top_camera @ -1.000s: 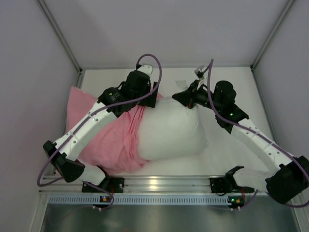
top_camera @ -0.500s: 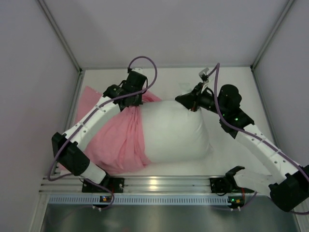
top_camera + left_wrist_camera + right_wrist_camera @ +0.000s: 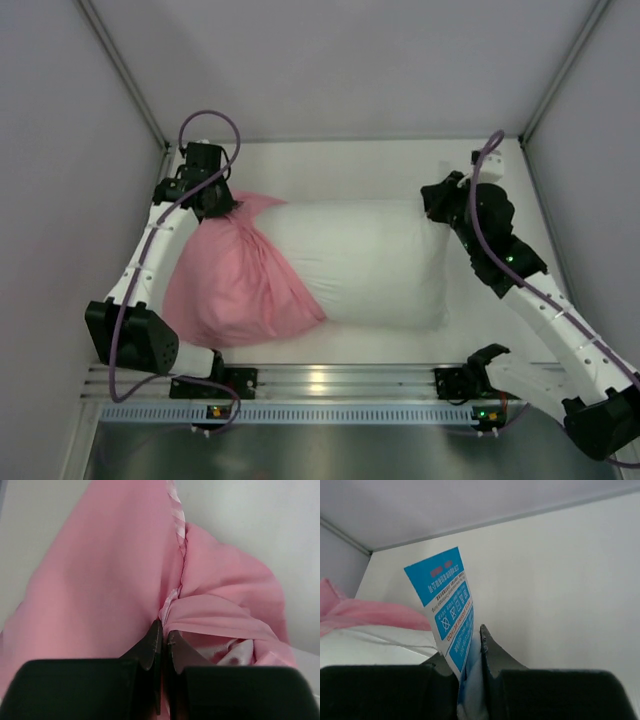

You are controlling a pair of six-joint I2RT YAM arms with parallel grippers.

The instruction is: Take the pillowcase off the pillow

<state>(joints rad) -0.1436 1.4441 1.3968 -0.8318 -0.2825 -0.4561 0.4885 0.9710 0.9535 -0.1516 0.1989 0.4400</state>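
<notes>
Left gripper (image 3: 161,634) pinches the pink pillowcase (image 3: 235,285) near the far-left corner. Right gripper (image 3: 465,645) nips the pillow (image 3: 375,262) by its tag (image 3: 442,595), apparently anchoring it.

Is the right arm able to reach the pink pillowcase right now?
Probably not: the right gripper is shut on the tag at the right end of the pillow, whose bare length lies between it and the pillowcase bunched at the left.

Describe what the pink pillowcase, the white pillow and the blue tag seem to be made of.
The pillowcase looks like thin matte woven fabric, perhaps cotton: soft gathered folds, stitched seam. The pillow: white cloth over soft filling, plump and rounded. The tag: printed label, paper or stiff fabric; it stands flat.
</notes>
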